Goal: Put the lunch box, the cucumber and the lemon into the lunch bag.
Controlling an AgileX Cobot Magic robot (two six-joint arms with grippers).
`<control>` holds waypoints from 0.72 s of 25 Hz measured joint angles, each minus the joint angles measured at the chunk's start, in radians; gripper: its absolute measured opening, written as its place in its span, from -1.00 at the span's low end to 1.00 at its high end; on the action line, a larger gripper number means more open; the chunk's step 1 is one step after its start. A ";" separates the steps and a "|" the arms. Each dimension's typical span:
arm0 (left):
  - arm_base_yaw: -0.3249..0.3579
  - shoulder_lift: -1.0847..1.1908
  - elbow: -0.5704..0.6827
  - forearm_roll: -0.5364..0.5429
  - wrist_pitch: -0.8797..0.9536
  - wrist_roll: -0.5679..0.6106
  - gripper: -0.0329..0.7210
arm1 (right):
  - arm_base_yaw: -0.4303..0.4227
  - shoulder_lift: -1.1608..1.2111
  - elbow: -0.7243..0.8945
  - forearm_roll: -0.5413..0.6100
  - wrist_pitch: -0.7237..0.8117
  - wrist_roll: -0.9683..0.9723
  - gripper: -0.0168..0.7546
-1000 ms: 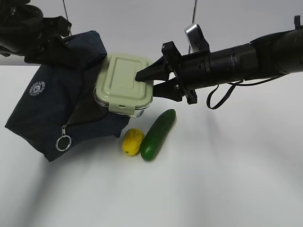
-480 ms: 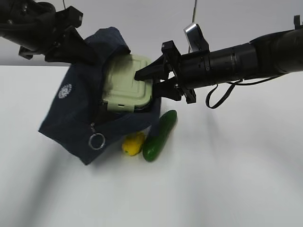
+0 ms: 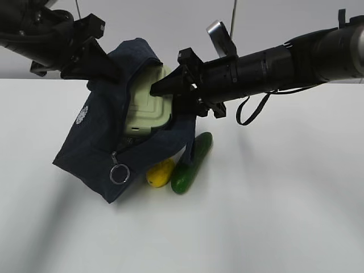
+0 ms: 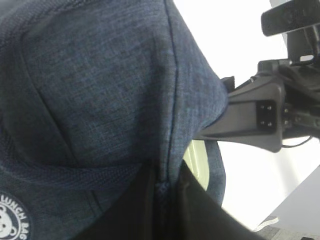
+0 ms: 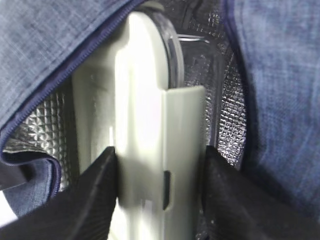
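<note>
On white table (image 3: 273, 216), pale wall behind | right gripper (image 3: 161, 94) clamps lunch box (image 3: 149, 105) (half inside lunch bag (image 3: 99, 148)) | left gripper (image 3: 94, 57) pinches bag's top | lemon (image 3: 160, 172), cucumber (image 3: 191, 162) at bag's 5 o'clock

The white table (image 3: 273, 216) carries the lemon (image 3: 160, 173) touching the cucumber (image 3: 191, 162), near its middle.

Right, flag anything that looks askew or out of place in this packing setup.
The lunch bag is not standing square: the left gripper holds its top edge up, so it hangs tilted and slumped. Its lower flap droops over part of the lemon and touches the cucumber. The lunch box goes in tilted. Nothing is spilled.
</note>
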 joint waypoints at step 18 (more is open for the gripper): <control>0.000 0.060 -0.006 -0.014 -0.063 0.009 -0.86 | 0.021 0.147 -0.120 0.008 -0.016 0.000 0.01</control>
